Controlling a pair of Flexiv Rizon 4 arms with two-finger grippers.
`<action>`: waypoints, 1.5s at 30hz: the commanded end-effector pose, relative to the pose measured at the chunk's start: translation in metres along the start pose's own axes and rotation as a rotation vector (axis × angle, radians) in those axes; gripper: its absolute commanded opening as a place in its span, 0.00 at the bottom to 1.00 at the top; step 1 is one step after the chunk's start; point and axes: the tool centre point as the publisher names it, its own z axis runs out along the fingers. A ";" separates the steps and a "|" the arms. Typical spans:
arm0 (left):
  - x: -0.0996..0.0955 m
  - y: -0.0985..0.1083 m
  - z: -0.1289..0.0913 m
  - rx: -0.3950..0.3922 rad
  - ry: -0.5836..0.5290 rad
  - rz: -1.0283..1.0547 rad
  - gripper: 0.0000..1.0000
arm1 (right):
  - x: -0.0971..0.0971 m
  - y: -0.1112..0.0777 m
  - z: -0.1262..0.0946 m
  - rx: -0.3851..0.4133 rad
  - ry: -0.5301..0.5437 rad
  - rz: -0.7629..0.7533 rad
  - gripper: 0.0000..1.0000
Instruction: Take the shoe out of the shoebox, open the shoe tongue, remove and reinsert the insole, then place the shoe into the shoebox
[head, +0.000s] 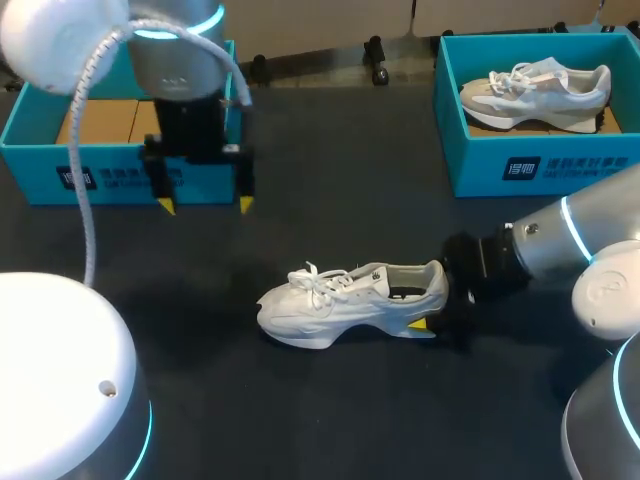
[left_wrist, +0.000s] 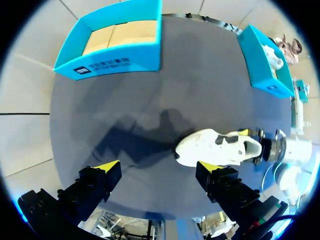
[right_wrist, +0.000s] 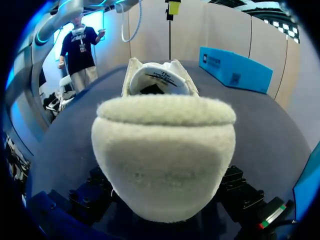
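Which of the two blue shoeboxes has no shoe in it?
The left shoebox, beyond the open left end effector: only its bare cardboard floor shows. The right shoebox holds a grey shoe; the white shoe lies outside both.

On table (head: 330, 410), shoe (head: 340, 298) before left shoebox (head: 110, 182) and right shoebox (head: 540, 165), seemingly midway.

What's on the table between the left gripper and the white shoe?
Nothing. In the head view, only bare dark table lies between the left gripper and the white shoe.

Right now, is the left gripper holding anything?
No, the left gripper is open, with only bare table between its fingers.
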 end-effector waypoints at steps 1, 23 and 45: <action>0.026 0.010 0.005 0.004 -0.023 0.012 1.00 | -0.001 0.001 0.004 0.004 -0.003 0.001 0.00; 0.108 0.045 0.045 -0.017 -0.055 0.019 1.00 | -0.001 0.001 0.004 0.004 -0.003 0.001 0.00; 0.171 0.044 0.075 -0.013 -0.084 0.063 1.00 | -0.001 0.001 0.004 0.004 -0.003 0.001 0.00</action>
